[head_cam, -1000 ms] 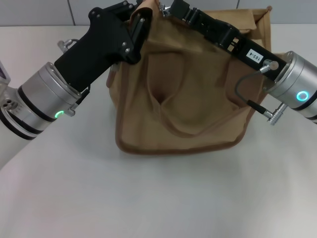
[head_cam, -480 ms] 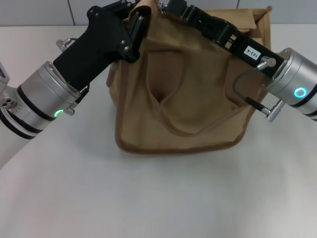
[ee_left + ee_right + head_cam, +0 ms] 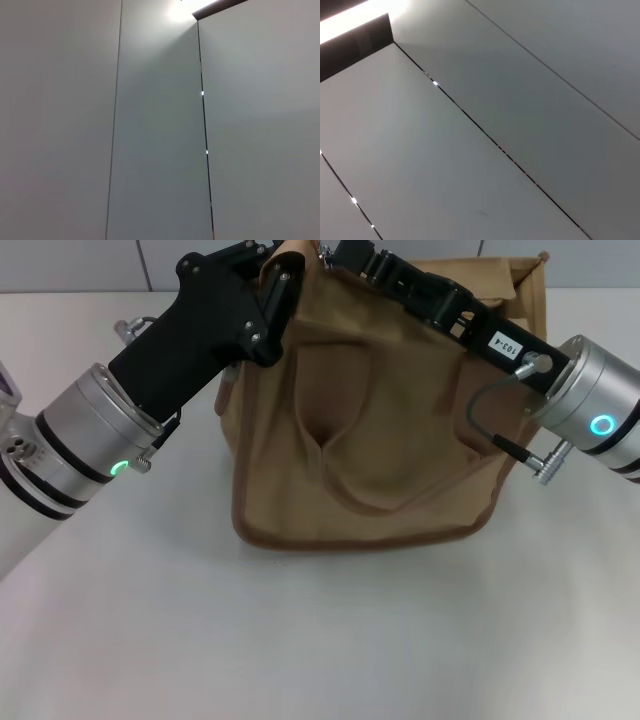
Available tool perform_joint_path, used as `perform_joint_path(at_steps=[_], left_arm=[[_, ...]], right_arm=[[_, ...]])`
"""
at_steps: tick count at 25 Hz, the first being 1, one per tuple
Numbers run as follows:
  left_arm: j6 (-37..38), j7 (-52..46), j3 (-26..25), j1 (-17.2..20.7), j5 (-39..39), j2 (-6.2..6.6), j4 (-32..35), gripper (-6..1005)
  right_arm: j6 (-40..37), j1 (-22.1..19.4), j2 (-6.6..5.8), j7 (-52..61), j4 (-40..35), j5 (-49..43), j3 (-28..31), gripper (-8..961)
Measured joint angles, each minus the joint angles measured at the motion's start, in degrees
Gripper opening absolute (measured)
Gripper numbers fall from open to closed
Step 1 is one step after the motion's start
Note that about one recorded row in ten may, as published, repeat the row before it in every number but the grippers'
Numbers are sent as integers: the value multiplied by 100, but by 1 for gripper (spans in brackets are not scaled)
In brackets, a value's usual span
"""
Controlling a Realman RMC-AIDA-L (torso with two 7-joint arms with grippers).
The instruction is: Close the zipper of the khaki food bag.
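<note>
Reaching across the khaki food bag (image 3: 370, 420), the right gripper (image 3: 345, 255) nears its far-left top, where the left gripper (image 3: 285, 265) clasps a corner; right fingers' state unclear. Next: drawing the unseen zipper pull along.

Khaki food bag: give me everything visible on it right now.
The khaki food bag is a boxy tan tote that looks like canvas, with darker brown piping along its edges. It stands on the white table; one wide strap handle hangs slack down its near side. The left hand is at its top left corner, the right hand reaches across its top edge. Its zipper cannot be seen from the head view, and the wrist views show only wall panels.
</note>
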Motion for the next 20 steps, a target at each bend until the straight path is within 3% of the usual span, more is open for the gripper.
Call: perform_joint_path(at_steps=[5, 10, 20], left_arm=[[-11, 0, 0, -5, 0, 0, 0, 83], [-15, 0, -6, -6, 0, 1, -1, 84], [-20, 0, -65, 15, 13, -1, -1, 86]], right_arm=[[17, 65, 0, 2, 11, -3, -49, 261], [55, 111, -2, -29, -45, 0, -307, 52], [50, -37, 0, -13, -55, 38, -239, 6]])
